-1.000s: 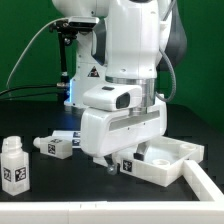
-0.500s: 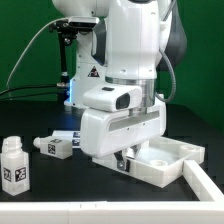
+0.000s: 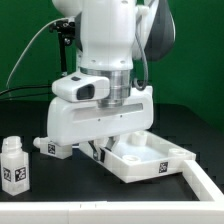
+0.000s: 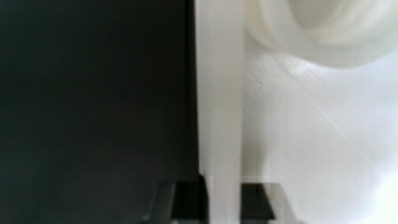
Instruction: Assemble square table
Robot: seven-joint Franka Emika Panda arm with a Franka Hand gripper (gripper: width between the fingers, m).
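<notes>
No leg is seen fitted. The one corner socket (image 4: 329, 40) shown in the wrist view is empty. Two legs are loose on the desk (image 3: 25, 115): an upright leg (image 3: 12, 166) near the front edge at the exterior view's left, and a toppled leg (image 3: 56, 148) just beside the arm. The assembly is judged barely begun, with every leg left to be fitted. The tabletop slab (image 3: 150, 158) lies flat towards the exterior view's right. The gripper (image 4: 224, 200) is clamped on the slab's raised rim (image 4: 221, 120), which is pinched between the two fingers (image 4: 185, 200).
</notes>
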